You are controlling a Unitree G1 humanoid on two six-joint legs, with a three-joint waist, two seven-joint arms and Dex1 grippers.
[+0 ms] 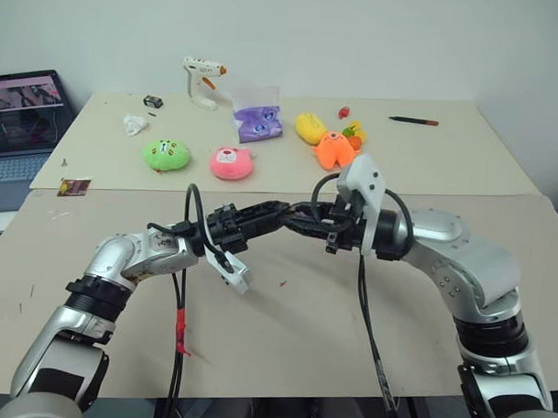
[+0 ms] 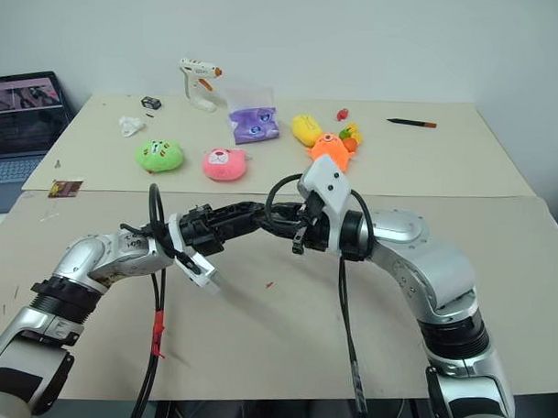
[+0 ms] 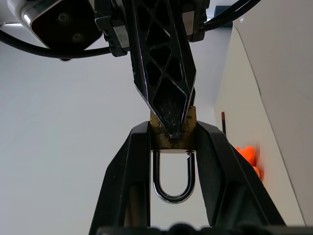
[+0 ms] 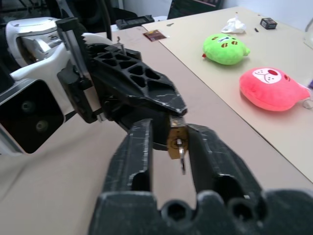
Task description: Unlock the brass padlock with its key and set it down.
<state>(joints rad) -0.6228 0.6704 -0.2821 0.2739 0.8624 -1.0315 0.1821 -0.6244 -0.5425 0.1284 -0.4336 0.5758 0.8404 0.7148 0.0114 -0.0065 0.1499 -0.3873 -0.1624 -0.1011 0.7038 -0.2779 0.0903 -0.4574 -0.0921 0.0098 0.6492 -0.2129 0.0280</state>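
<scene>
Above the near table [image 1: 283, 347], both arms meet in mid-air — the left gripper [image 3: 172, 139] has its two black fingers pinching the brass padlock [image 3: 172, 128] by its body, the silver shackle [image 3: 172, 181] hanging open between them. The right gripper [image 4: 171, 142] points at the lock from the right, its fingers standing on either side of the key [image 4: 181, 155], which juts from the lock body — whether they actually press it I cannot tell. Plush toys — green [image 1: 165, 155], pink [image 1: 230, 162] and orange [image 1: 335, 149] — lie on the far table, well apart from the grippers.
</scene>
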